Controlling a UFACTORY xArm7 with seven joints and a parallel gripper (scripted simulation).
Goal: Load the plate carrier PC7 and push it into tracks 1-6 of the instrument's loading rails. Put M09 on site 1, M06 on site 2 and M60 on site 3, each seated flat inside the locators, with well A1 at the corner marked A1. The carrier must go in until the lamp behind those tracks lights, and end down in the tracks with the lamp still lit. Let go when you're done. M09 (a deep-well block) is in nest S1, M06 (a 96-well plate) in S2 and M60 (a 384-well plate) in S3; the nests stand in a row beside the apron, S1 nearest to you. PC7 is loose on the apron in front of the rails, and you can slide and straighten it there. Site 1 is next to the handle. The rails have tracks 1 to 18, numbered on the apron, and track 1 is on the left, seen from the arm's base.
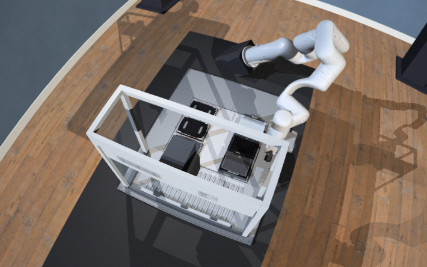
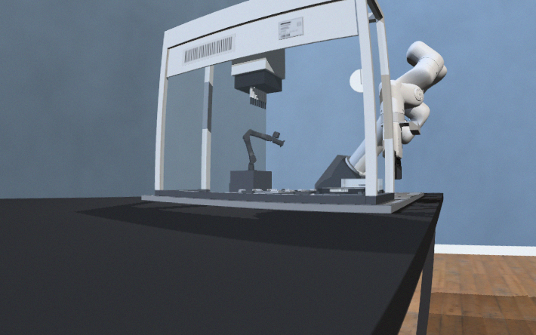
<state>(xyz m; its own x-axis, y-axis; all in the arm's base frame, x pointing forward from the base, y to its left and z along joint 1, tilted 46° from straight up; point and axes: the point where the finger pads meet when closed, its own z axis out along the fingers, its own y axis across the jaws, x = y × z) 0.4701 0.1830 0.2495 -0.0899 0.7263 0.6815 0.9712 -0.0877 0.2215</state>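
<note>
Three plates in view: one pale in a nest nearer the arm's base than carrier PC7 (image 1: 240,155); gripper (image 2: 398,170) spread wide, empty, beside the frame post (image 2: 371,124); risk: clipping post on descent.

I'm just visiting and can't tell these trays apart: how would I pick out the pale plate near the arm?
Find the tall white frame on the black table. Under its right end, beside the white arm, three plates lie in a row. The pale plate is the one at the end nearest the arm's base, and it is the only light one; its two neighbours are dark.
</note>
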